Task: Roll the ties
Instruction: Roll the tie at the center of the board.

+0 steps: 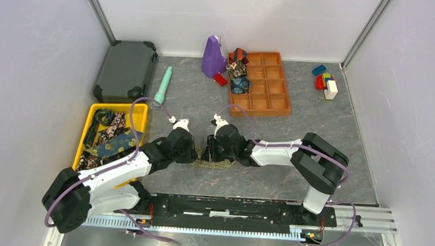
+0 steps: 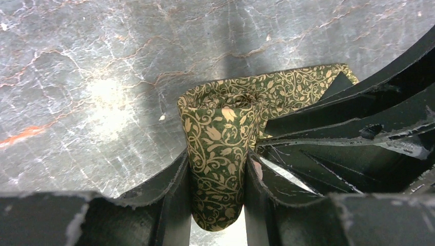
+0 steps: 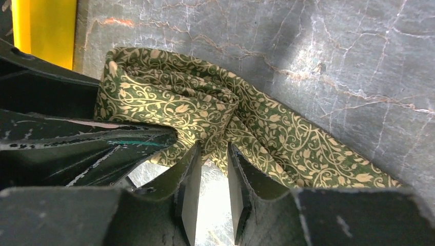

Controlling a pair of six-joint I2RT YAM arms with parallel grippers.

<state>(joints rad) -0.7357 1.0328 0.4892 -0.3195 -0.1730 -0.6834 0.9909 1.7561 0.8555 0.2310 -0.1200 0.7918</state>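
Observation:
An olive-gold tie (image 1: 215, 164) with a vine pattern lies on the grey table between both arms. In the left wrist view one end is wound into a small coil (image 2: 220, 128), and my left gripper (image 2: 218, 159) is shut on that coil. In the right wrist view the rest of the tie (image 3: 287, 138) runs off flat to the right. My right gripper (image 3: 213, 151) is part open right beside the coil. Both grippers (image 1: 201, 150) meet tip to tip in the top view. More ties (image 1: 111, 139) lie loose in a yellow bin, and rolled ones (image 1: 238, 73) sit in an orange tray.
The yellow bin (image 1: 140, 113) stands at the left, close to my left arm. Behind it are a dark case (image 1: 126, 70) and a teal cylinder (image 1: 163, 86). The orange compartment tray (image 1: 269, 86) and a purple object (image 1: 212, 57) stand at the back, toy blocks (image 1: 326, 83) at the back right.

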